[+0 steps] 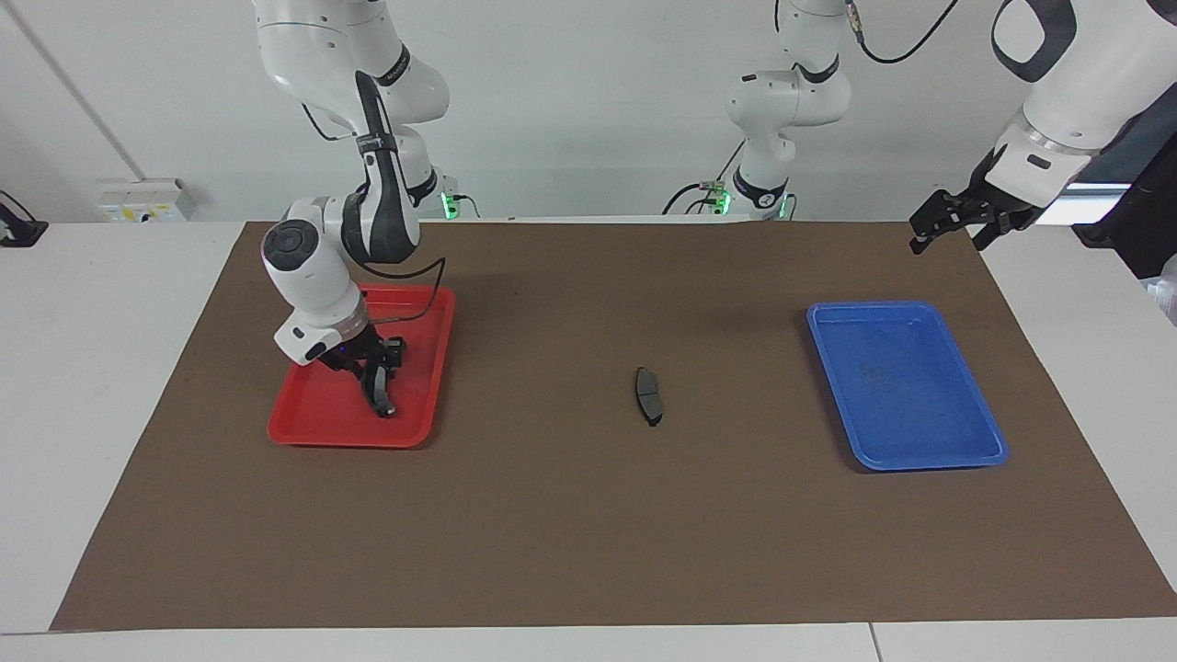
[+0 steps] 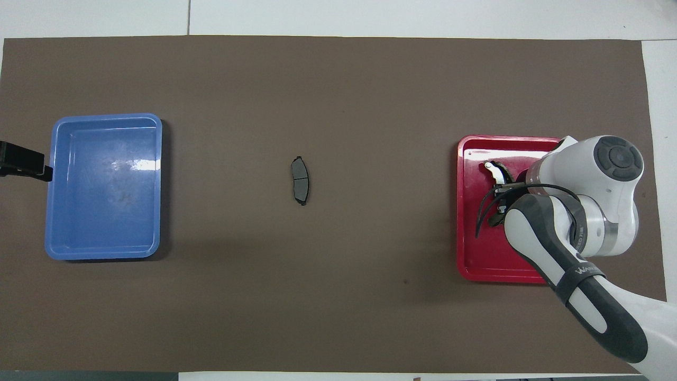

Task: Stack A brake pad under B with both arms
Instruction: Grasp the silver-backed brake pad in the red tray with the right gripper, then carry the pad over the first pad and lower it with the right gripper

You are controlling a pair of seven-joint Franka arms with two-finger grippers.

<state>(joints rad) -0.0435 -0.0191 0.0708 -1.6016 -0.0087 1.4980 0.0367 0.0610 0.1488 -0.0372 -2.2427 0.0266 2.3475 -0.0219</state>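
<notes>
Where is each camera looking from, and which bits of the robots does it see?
Facing view: high across the table, facing the robots; both arms show, right gripper in the red tray, left gripper waiting above the mat's corner.
Overhead view: above the robots, looking down; right arm, left gripper.
Shared: A brake pad, blue tray.

Glossy plastic blue tray (image 2: 106,248) & red tray (image 2: 476,264); matt brown mat (image 2: 338,296); A brake pad (image 2: 300,180) dull.
</notes>
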